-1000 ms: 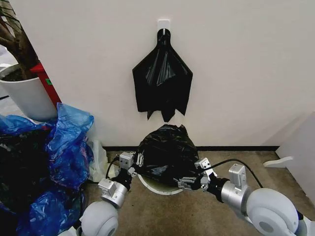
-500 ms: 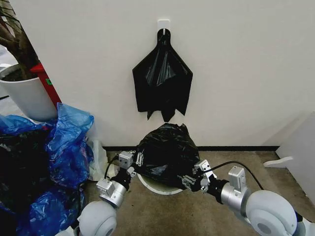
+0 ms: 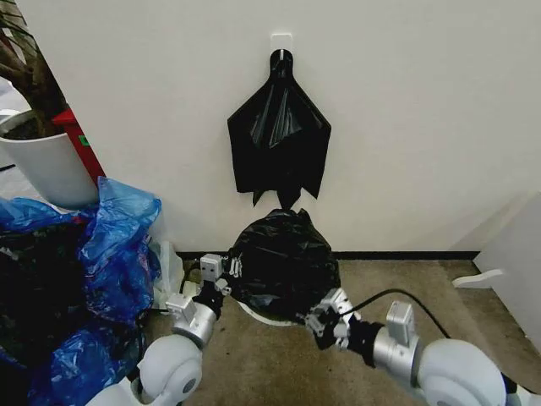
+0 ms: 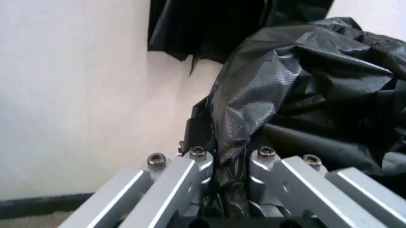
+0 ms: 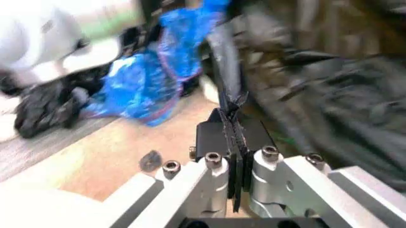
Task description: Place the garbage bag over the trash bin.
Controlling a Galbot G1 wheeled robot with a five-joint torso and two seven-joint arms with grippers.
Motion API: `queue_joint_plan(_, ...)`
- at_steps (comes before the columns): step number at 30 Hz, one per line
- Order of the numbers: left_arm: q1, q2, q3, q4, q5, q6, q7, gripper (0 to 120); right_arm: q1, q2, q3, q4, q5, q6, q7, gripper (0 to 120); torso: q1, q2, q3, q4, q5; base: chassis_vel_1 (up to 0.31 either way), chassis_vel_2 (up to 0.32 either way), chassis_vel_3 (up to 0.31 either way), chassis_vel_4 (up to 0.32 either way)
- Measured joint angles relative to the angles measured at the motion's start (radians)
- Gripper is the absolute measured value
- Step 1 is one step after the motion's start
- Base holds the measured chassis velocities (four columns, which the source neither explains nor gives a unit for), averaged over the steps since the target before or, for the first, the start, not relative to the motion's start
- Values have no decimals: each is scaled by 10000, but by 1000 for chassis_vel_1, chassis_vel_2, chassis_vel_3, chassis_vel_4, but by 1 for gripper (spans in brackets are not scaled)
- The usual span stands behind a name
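Left gripper [image 3: 221, 272] and right gripper [image 3: 325, 320] each pinch the garbage bag [image 3: 283, 258] hem (opposite sides), spreading it over the trash bin [image 3: 258, 311].

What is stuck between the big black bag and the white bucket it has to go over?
Nothing visible. The garbage bag already drapes over most of the trash bin, whose rim peeks out underneath. The left hand and right hand each pinch the bag's edge on either side.
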Motion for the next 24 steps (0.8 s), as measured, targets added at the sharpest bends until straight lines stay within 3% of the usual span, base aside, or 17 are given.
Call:
queue_joint_plan(10, -428, -144, 37, -165, -1317, 388, -684, 4, 277, 604, -1369, -1626, -2024, 862, -892, 0, 0, 0, 0, 1, 2, 0, 0, 0, 0)
queue_joint_plan(16, -488, -128, 3, -389, -1876, 542, -948, 4, 296, 749, -1471, -2231, -2180, 1039, -839, 0, 0, 0, 0, 1, 0, 0, 0, 0, 0)
queue_joint_plan(24, -888, -17, -125, -903, -3663, 1063, -1978, 4, 408, 1358, -1380, -3661, -2690, 1700, -819, 0, 0, 0, 0, 3, -1, 0, 0, 0, 0)
